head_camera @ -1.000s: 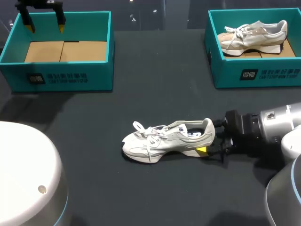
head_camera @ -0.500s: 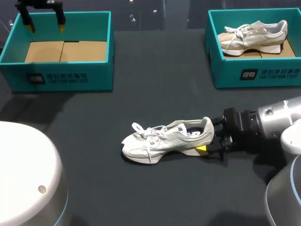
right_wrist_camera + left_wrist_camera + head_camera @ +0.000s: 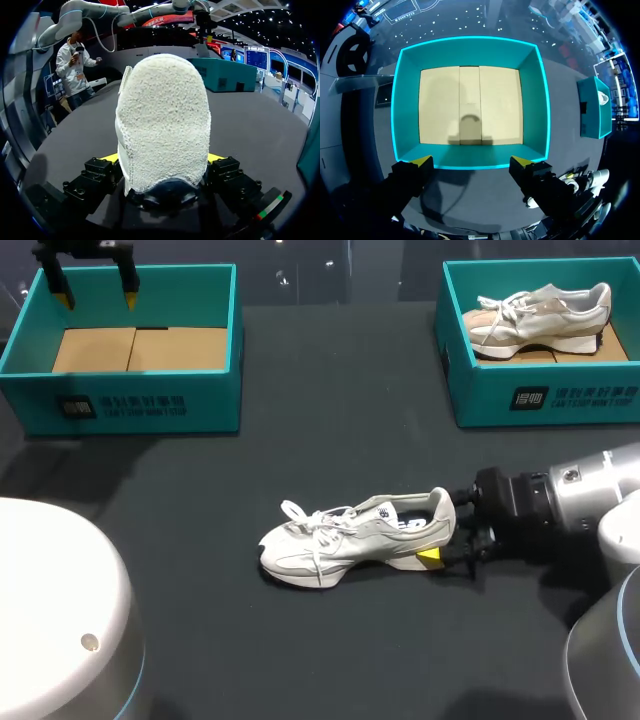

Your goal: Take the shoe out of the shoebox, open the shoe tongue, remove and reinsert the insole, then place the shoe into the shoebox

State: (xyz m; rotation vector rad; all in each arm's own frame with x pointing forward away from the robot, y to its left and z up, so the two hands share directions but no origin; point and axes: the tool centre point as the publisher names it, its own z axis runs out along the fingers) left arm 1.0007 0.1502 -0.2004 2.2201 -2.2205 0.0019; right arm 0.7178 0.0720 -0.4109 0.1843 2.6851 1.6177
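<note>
A pale grey laced shoe (image 3: pixel 350 538) stands on its sole in the middle of the dark table, toe toward the left. My right gripper (image 3: pixel 442 530) comes in from the right and is shut on the shoe's heel, one yellow tip showing against its near side. In the right wrist view the fuzzy heel (image 3: pixel 162 120) fills the space between the fingers of that gripper (image 3: pixel 161 160). My left gripper (image 3: pixel 95 290) hangs open over the near edge of the empty teal shoebox (image 3: pixel 130 400). From the left wrist, that gripper (image 3: pixel 470 162) stands above the box's near wall (image 3: pixel 470 159), holding nothing.
A second teal shoebox (image 3: pixel 550 400) at the far right holds another pale shoe (image 3: pixel 540 315). My left arm's white base (image 3: pixel 60 610) fills the near left corner. Bare dark table lies between the two boxes and around the shoe.
My right gripper and the shoe have shifted slightly to the left together. The left arm has not moved.
</note>
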